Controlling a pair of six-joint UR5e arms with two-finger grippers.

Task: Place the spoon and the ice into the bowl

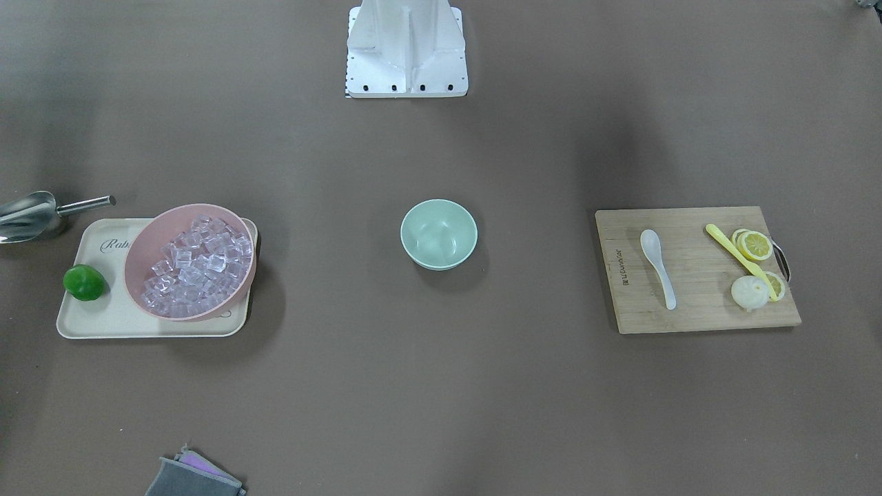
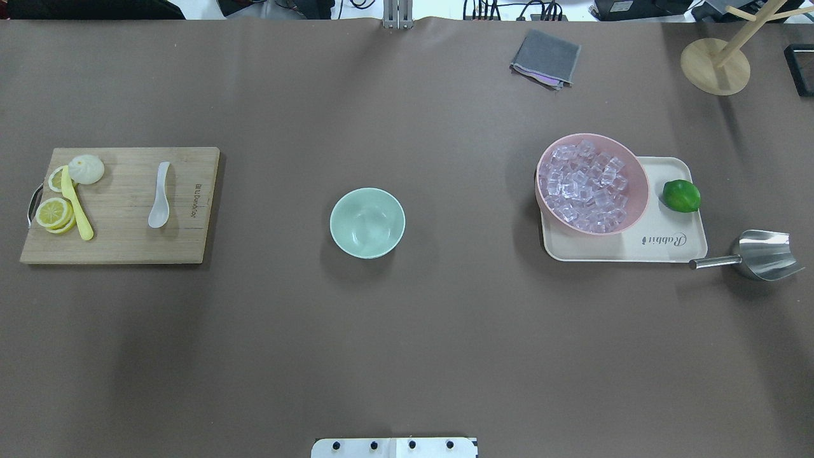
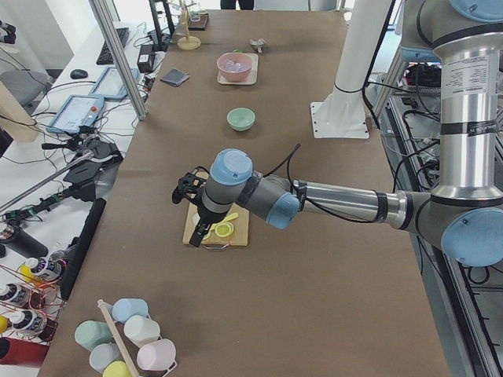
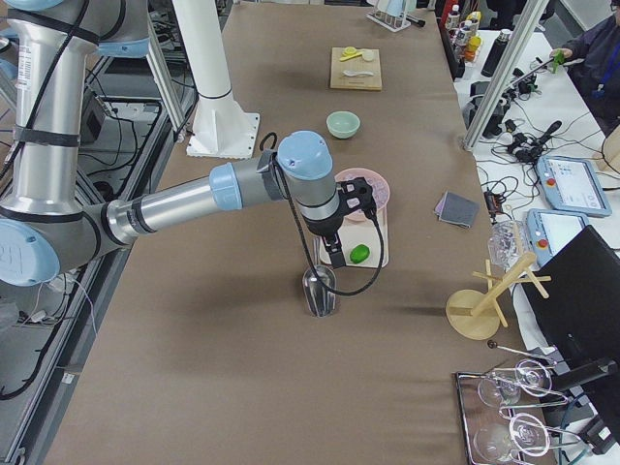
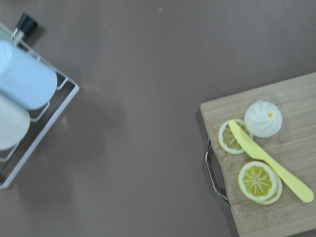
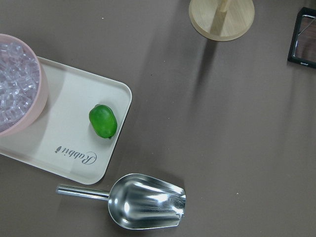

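The white spoon (image 1: 658,265) lies on a wooden cutting board (image 1: 696,310); it also shows in the overhead view (image 2: 159,203). The mint-green bowl (image 1: 439,233) stands empty mid-table, also in the overhead view (image 2: 367,222). The ice (image 1: 196,265) fills a pink bowl (image 1: 252,270) on a cream tray (image 1: 110,324). My left gripper (image 3: 198,233) hangs above the board's outer end. My right gripper (image 4: 331,257) hangs above a steel scoop (image 4: 320,289). Both show only in the side views, and both are wide open.
A yellow knife (image 1: 741,258), lemon slices and a white bun lie on the board. A lime (image 1: 84,282) sits on the tray, the steel scoop (image 2: 763,254) beside it. A grey cloth (image 2: 545,58) and a wooden stand (image 2: 715,63) are at the far edge. A cup rack (image 5: 24,98) is beyond the board.
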